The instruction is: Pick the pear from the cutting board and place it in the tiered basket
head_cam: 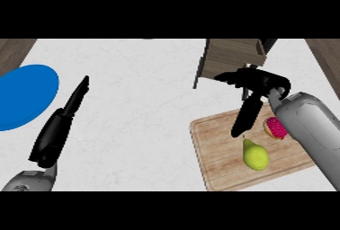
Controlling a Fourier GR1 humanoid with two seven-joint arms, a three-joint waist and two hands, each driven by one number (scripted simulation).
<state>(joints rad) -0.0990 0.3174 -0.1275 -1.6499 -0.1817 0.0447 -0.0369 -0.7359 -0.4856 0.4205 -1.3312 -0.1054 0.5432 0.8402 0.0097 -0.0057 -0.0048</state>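
You see only part of the plate (23,96): the view's left edge cuts it off. Take the board (219,148) as landmark. Its right portion is hidden under the right forearm (312,134), and its lower corner meets the view's bottom limit. The pink item (275,127) on the board is partly covered by that forearm; it is a doughnut. The basket (232,56), beyond the board, is partly hidden behind the right hand (256,83). The left forearm is cut off at the view's lower edge, the right one at its right edge.
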